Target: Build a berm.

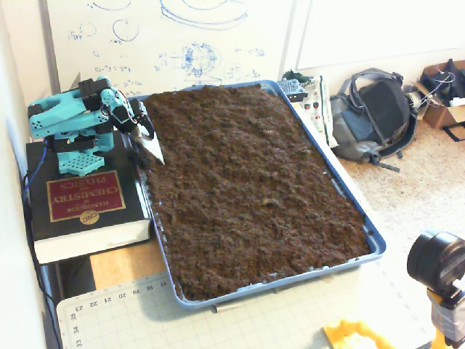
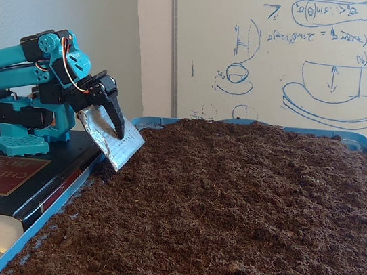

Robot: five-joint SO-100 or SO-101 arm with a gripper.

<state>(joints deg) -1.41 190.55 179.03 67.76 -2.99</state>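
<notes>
Dark-brown crumbly soil fills a shallow blue tray nearly edge to edge; surface lumpy and roughly level in both fixed views, with no raised ridge distinguishable, so no berm can be located.

Item, left: teal arm, folded low, base standing on a thick black book with a maroon cover label. Book lies on the counter just beside the tray's left rim.

Item: end effector, black fingers closed around a flat silvery blade that serves as a scoop. Blade tilts downward, its lower edge at or just above the soil at the tray's far-left corner; contact cannot be confirmed.

Item, front: green-gridded cutting mat under the tray's near edge, numbered ruler markings along its side.

Item, rear wall: whiteboard with blue marker sketches and mirrored, unreadable lettering.

Item, right: grey backpack on a speckled floor, cardboard box beyond it, cut off by the frame. Small electronics board beside the tray's far right rim, details too small to make out.

Item, lower right: black camera lens on a yellow stand, both partly cropped.
</notes>
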